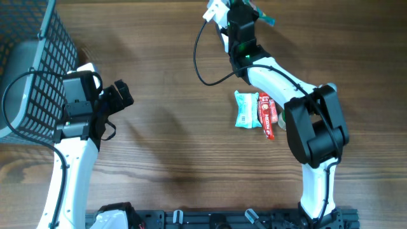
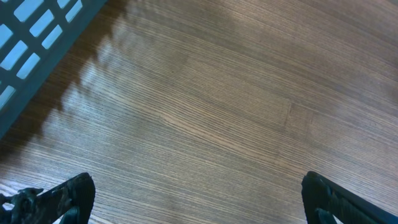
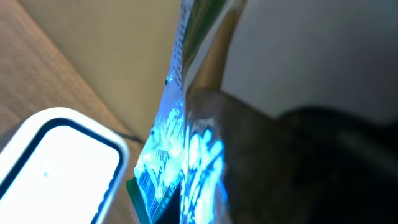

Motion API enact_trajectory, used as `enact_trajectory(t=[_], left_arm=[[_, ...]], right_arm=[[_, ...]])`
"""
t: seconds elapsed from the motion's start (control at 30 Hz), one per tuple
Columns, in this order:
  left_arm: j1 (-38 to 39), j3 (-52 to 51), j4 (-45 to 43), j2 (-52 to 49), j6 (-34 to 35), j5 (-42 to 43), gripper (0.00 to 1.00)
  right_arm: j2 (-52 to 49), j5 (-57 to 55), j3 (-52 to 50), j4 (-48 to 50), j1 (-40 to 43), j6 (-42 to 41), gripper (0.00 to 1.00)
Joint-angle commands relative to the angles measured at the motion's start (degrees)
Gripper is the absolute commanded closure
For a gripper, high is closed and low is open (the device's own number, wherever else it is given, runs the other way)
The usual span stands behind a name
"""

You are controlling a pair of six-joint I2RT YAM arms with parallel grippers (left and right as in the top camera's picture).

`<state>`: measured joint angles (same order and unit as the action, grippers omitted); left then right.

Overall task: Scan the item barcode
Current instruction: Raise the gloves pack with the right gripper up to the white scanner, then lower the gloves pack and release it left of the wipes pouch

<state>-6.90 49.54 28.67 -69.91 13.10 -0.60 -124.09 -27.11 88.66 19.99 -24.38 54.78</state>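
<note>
Three packets (image 1: 245, 109) (image 1: 266, 116) (image 1: 267, 21), one scanner (image 1: 215, 11), one basket (image 1: 56, 39), at least three other items

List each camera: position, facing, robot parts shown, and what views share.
Overhead: above the table, facing straight down; left arm, right arm show.
Left wrist: on left arm, facing down at the table; open left pincer tips.
Right wrist: on right arm, facing scanner; right pincer shut on blue-lit packet.
Shared: basket, overhead and left wrist; held packet, overhead and right wrist.

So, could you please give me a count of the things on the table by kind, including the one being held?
Packets: 3 (pale blue-and-white plastic packet, red plastic packet, green glossy packet, the held one)
Scanners: 1 (white rounded barcode scanner)
Baskets: 1 (dark slotted plastic basket)
Other items: at least 3 (pink item, round item, clear-topped item)
Total: at least 8
</note>
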Motion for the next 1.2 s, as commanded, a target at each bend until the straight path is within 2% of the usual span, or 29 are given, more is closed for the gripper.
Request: enact_trajectory(t=[0.0, 0.1, 0.3, 0.43, 0.57, 0.77, 0.9, 1.17], left_arm=[[-0.07, 1.11, -0.11, -0.28, -0.7, -0.57, 0.0], [-0.07, 1.11, -0.11, -0.28, -0.72, -0.57, 0.0], [-0.07, 1.11, -0.13, -0.28, -0.7, -0.57, 0.0], [-0.09, 1.11, -0.11, -0.28, -0.7, -0.57, 0.0], [-0.09, 1.11, -0.11, -0.28, -0.72, -0.57, 0.0], [-0.09, 1.11, -0.11, -0.28, -0.7, -0.57, 0.0], [-0.07, 1.11, -0.11, -0.28, -0.7, -0.57, 0.0], [-0.09, 1.11, -0.11, -0.28, -0.7, -0.57, 0.0]], right_arm=[[-1.51, 0.13, 0.9, -1.2, -0.2, -8.37, 0.96], [-1.51, 0.13, 0.9, -1.29, -0.68, -11.23, 0.95], [-1.49, 0.15, 0.92, -1.55, -2.69, -11.32, 0.96], [-1.49, 0.52, 0.9, -5.22, -3.04, -12.2, 0.96], [-1.49, 3.21, 0.9, -7.02, -3.32, -16.24, 0.96], [-1.49, 7.65, 0.92, -8.96, -3.87, -16.72, 0.96], [-1.49, 8.33, 0.92, -9.03, -3.89, -23.34, 0.96], [3.02, 11.41, 0.92, -11.89, -3.06, -26.67, 0.96]])
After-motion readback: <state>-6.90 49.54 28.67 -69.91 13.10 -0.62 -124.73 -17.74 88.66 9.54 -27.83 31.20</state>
